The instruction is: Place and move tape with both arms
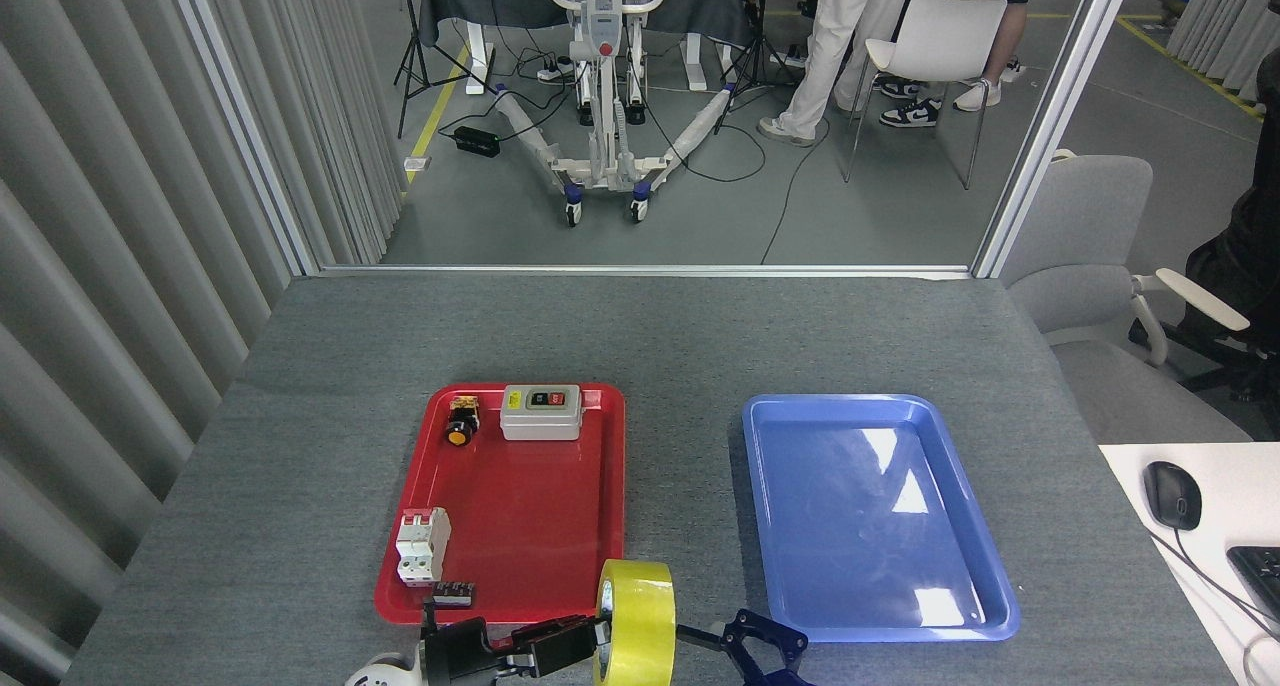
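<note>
Two grippers are seen at the table's (640,336) near edge. The tape (637,623) is held upright on edge, clamped by the left gripper (590,638); the right gripper (745,646) is spread open just beside it. The lettering "NING" is legible on a person's dark clothing.

Left pincer (585,646) clamps the yellow tape roll (636,621), upright on edge, at the bench (300,416) near edge between red tray (520,526) and blue tray (870,526). Right pincer (740,641) spread wide, fingertip touching the roll.
</note>
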